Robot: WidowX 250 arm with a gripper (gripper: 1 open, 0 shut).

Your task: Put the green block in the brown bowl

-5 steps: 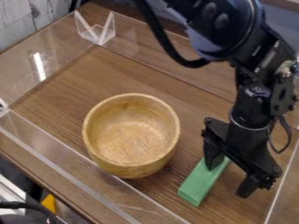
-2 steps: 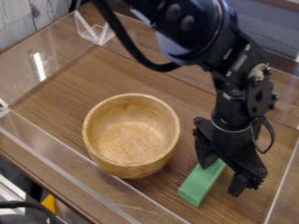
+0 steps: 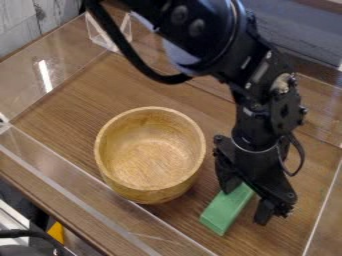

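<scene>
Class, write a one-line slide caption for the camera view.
Open gripper pointing down over the green block, which lies on the wooden table beside the empty brown bowl.

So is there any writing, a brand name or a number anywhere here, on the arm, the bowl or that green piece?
None that can be read.
Brown bowl: bare wood grain, no label.
Green block: plain green, no marks.
Black robot arm: no legible lettering; the picture is too small and blurred to show any fine print.
Clear walls and wooden table: no text or signs.
</scene>
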